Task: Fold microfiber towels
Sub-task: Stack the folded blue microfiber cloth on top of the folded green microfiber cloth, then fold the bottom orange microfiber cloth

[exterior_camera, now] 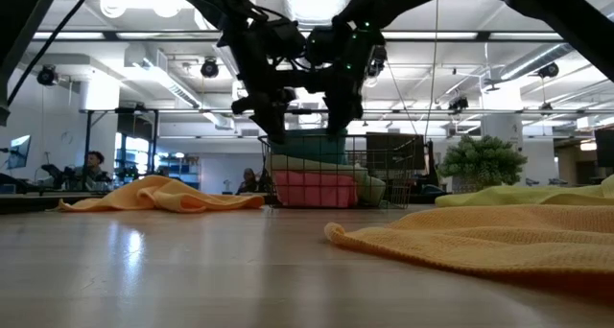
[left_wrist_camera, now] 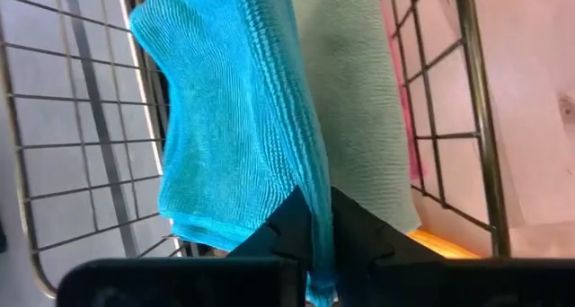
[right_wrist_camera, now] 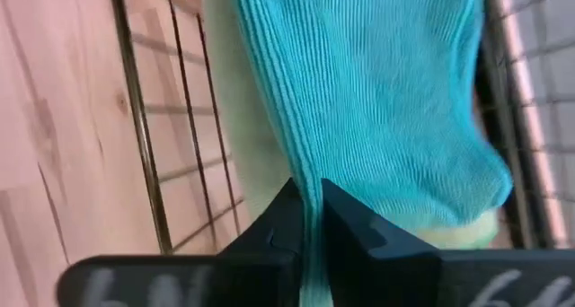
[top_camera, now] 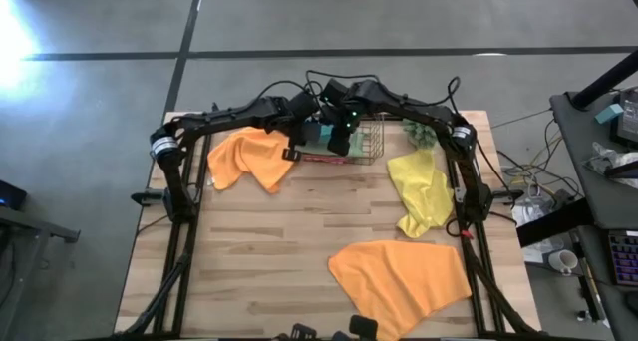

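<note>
From above, my two arms cover most of the wire basket [top_camera: 371,140], so the towels inside barely show. The front orange towel [top_camera: 399,276] runs off the picture's bottom edge. In the left wrist view, the teal towel [left_wrist_camera: 229,118] hides what lies under it, and the pink towel [left_wrist_camera: 409,100] shows only as a sliver.
</note>
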